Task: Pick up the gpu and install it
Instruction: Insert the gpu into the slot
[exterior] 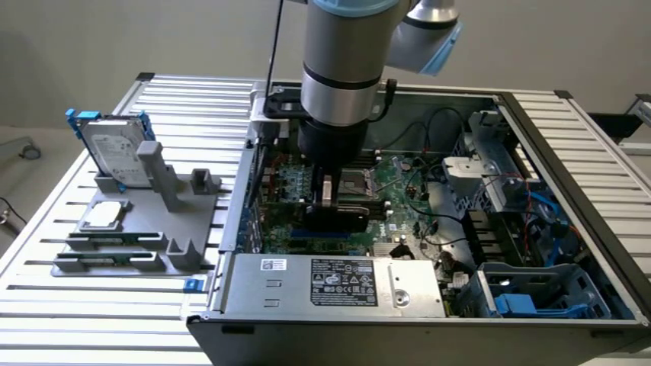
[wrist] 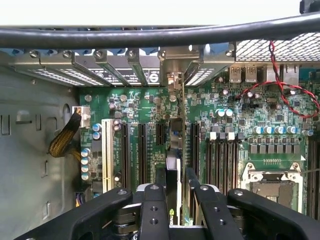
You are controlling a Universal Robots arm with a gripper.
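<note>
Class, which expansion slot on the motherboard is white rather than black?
The long slot beside the blue-topped capacitors, nearest the braided yellow cable; the other slots are black.

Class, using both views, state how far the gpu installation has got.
Done: the gpu is picked up and inside the case, over the motherboard. In hand: the gripper clamps it edge-on, its bracket at the rear slots. Left: it is not yet released; full seating cannot be judged.
</note>
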